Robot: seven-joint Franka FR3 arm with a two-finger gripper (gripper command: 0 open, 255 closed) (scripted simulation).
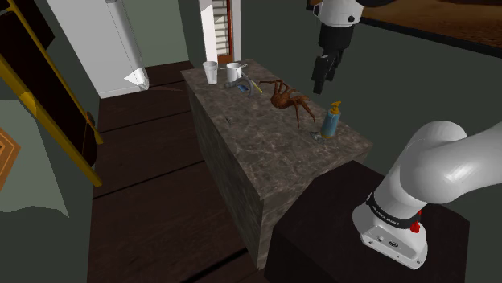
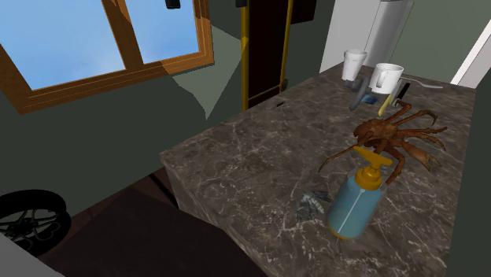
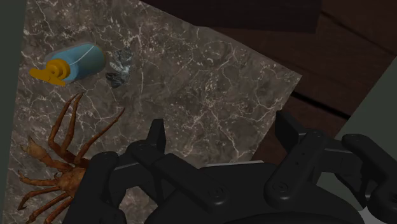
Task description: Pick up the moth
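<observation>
While my arm reaches high in the shoulder view, my end effector hangs pointing down above the counter. In the second exterior view, the crab, reddish-brown and long-legged, sits just behind a blue spray bottle. In the wrist view, my fingers stand apart, empty, with the moth off to one side.

Small grey lump unclear, crab partly cropped

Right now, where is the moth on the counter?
In the second exterior view the small grey moth lies on the dark marbled counter, close beside the blue pump bottle on that view's left, nearer the camera than the brown long-legged creature.
</observation>
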